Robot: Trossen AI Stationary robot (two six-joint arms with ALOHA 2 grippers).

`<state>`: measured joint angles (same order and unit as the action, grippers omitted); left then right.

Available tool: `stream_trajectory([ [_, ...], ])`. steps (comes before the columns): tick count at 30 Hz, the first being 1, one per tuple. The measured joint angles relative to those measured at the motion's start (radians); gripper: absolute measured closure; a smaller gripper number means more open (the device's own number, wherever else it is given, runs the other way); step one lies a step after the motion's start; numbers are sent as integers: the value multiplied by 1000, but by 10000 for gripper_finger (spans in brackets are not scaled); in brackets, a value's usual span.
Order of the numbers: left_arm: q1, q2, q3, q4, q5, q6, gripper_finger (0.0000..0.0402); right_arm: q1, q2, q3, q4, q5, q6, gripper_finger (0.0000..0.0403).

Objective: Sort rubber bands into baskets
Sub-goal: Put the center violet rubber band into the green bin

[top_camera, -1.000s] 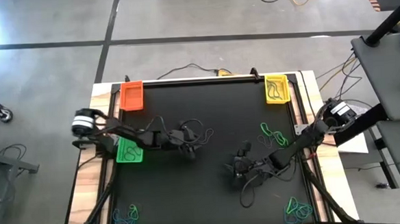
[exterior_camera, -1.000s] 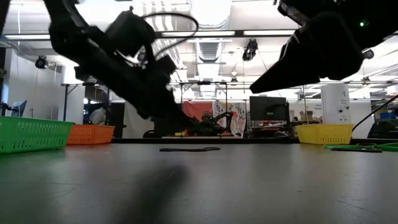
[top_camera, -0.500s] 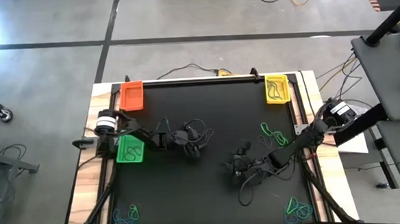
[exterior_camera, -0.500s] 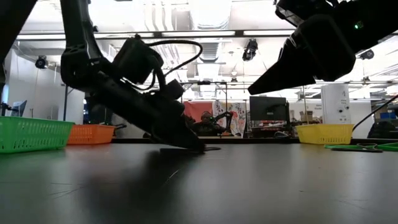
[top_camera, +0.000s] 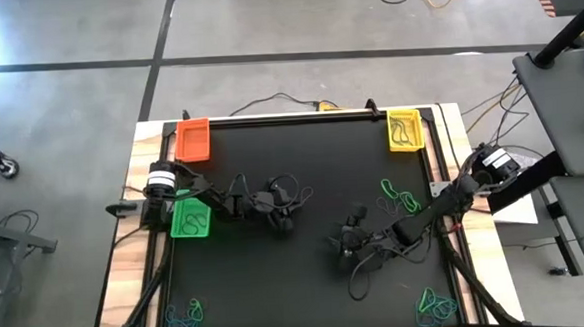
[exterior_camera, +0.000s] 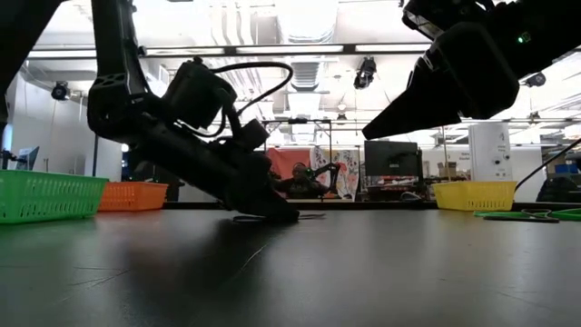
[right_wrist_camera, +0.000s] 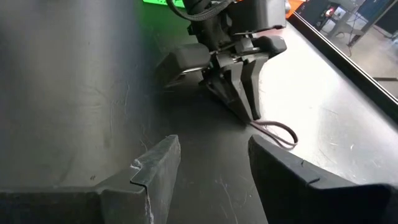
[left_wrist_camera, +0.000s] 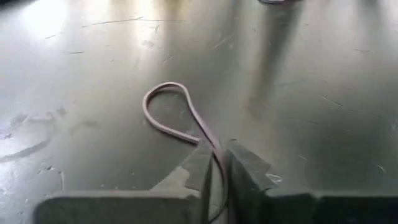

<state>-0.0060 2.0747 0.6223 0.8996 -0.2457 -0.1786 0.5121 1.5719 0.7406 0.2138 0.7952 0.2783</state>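
Rubber bands (top_camera: 407,200) mostly unsorted on the table; left gripper (left_wrist_camera: 214,163) pinches one band (left_wrist_camera: 177,118), right gripper (right_wrist_camera: 214,155) wide, empty.

Ceiling strip lights glare behind me in the low view. My table (left_wrist_camera: 298,93) shines with soft, blurred reflections.

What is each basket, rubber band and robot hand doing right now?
Left gripper: down on the table, fingers shut on a rubber band.
Right gripper: fingers open, holding nothing.
Yellow basket: has bands inside.
Green basket: has a band inside.
Orange basket: looks empty.
Loose bands: lying on the table.
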Motion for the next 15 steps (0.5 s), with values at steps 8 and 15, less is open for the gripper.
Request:
stream_trajectory([
  [8, -7, -46, -8, -40, -11, 1, 401, 0, 0, 0, 0, 0, -1, 216],
  [15, -24, -234, -18, -249, -21, 23, 401, 0, 0, 0, 0, 0, -1, 216],
])
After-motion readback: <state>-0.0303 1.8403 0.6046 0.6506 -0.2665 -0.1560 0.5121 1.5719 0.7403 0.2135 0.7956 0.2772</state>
